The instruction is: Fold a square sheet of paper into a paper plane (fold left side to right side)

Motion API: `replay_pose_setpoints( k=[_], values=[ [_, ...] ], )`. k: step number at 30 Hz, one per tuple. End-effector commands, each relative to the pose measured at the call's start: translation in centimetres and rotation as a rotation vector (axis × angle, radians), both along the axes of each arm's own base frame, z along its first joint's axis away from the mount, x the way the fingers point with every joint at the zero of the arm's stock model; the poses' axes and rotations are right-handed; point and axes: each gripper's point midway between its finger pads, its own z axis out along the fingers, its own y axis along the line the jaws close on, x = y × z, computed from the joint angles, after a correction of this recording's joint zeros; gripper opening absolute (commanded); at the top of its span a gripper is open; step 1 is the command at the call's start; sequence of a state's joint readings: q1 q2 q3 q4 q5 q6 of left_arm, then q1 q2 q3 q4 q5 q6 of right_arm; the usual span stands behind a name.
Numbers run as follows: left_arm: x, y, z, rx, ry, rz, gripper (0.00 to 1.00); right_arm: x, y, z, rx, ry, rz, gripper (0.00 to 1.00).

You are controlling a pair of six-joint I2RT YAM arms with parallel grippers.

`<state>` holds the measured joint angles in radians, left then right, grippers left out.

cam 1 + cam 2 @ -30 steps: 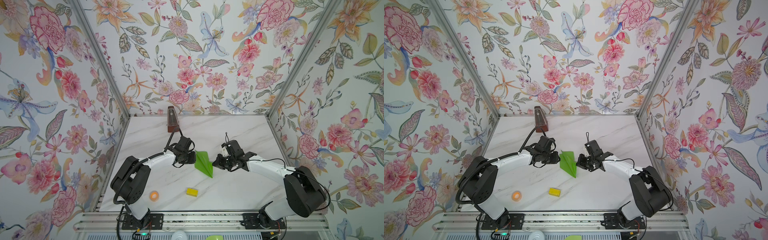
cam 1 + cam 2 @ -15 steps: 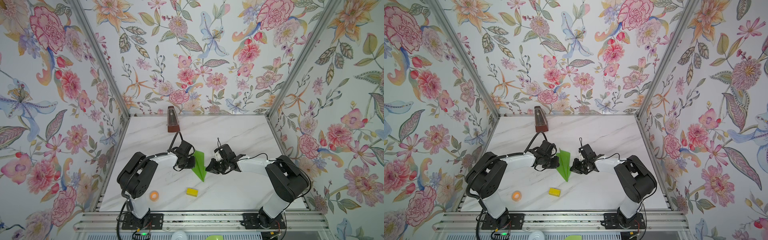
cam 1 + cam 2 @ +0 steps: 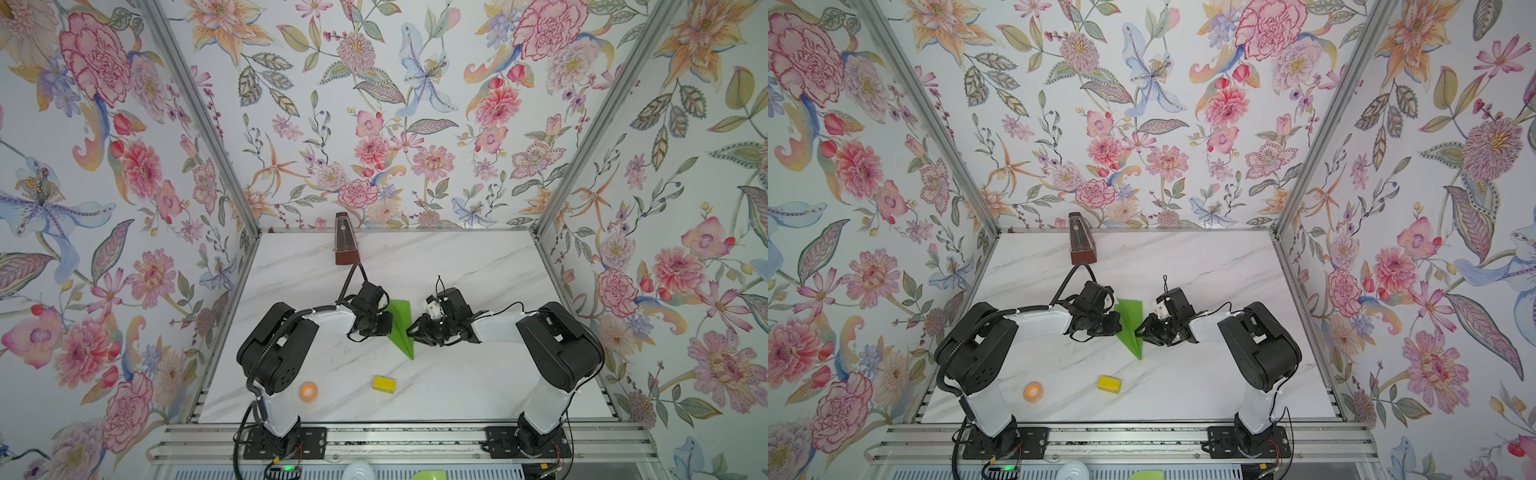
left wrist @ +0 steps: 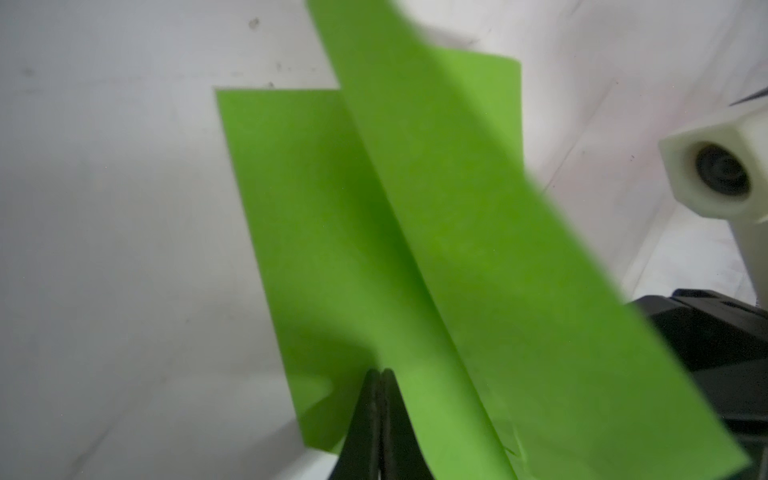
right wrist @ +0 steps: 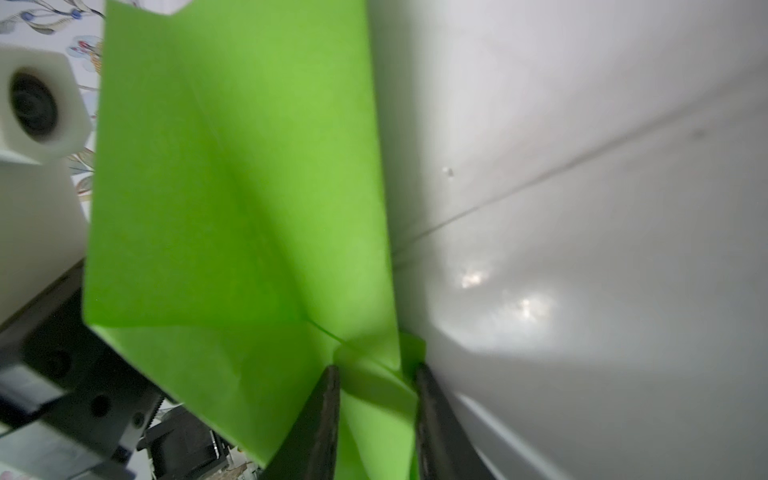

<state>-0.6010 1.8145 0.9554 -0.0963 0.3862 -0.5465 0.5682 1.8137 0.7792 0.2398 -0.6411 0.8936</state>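
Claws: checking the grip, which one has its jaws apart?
The right claw: its jaws stand apart either side of the paper plane's folded edge, while the left claw's jaws are pressed together.

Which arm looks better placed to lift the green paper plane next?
Probably left: the left pincer looks shut on the paper plane; the right pincer stands open around a fold.

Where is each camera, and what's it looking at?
Top views: high in front, looking down at the white marble table; both arms show.
Left wrist: on the left arm, facing the lime-green paper plane; the shut left gripper pinches it.
Right wrist: on the right arm, facing the plane; the open right gripper straddles it.
Wrist views share the plane, each other's white camera.
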Motion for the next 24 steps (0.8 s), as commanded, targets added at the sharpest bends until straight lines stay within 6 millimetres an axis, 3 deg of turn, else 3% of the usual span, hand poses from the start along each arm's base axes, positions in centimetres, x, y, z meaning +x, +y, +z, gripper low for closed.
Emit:
replay_pose_setpoints(
  k=[1,7,11,16,20,24],
  values=[
    [-1.9,1.9,-3.1,0.071,0.097,0.019,0.06,-1.0,-0.4,-2.2,0.017,0.076,-0.026,0.33],
    [-1.8,1.8,-2.7,0.056,0.091,0.026,0.06,-0.9,-0.2,-1.1,0.049,0.061,-0.037,0.31],
    [-1.2,1.3,-1.4,0.015,0.055,0.031,0.06,-0.4,-1.1,-0.1,-0.015,0.012,-0.051,0.17],
    [0.3,1.2,2.9,-0.036,-0.065,0.059,0.1,0.2,-2.7,2.3,-0.118,-0.064,-0.061,0.04],
    [1.4,2.4,6.4,-0.048,-0.16,0.103,0.1,0.9,-4.7,5.0,-0.243,-0.144,-0.073,0.01],
    [2.1,4.1,9.5,-0.049,-0.249,0.149,0.13,1.5,-7.8,7.3,-0.444,-0.23,-0.102,0.0]
  ],
)
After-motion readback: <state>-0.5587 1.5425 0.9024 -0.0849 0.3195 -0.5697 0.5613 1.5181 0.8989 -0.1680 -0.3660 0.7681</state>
